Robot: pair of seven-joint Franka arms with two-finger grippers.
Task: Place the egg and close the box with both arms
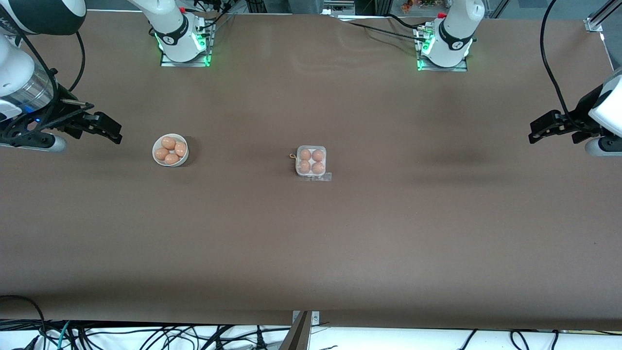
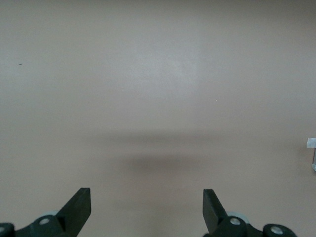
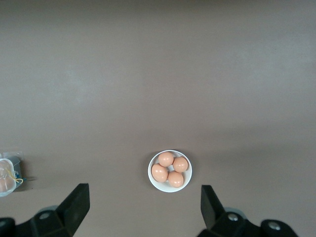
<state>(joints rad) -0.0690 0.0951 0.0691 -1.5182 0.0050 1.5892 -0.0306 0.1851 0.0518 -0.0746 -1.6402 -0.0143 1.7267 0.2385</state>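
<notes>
The box (image 1: 311,162), a small clear carton, sits mid-table with a tan-orange egg (image 1: 305,154) in each cell; its see-through lid seems to lie over them. In the right wrist view the box (image 3: 7,173) shows at the edge of the picture. Several more eggs (image 1: 168,143) lie in a white bowl (image 1: 158,159) toward the right arm's end. My right gripper (image 1: 115,135) (image 3: 144,195) hangs open and holds nothing, over bare table beside the bowl. My left gripper (image 1: 533,132) (image 2: 147,197) is open and holds nothing, over bare table at the left arm's end. The right arm waits while the left arm moves slowly.
The brown table (image 1: 311,243) stretches wide around the box and bowl. Both arm bases (image 1: 184,43) (image 1: 444,48) stand along the table's edge farthest from the front camera. Cables (image 1: 146,335) lie below the edge nearest it.
</notes>
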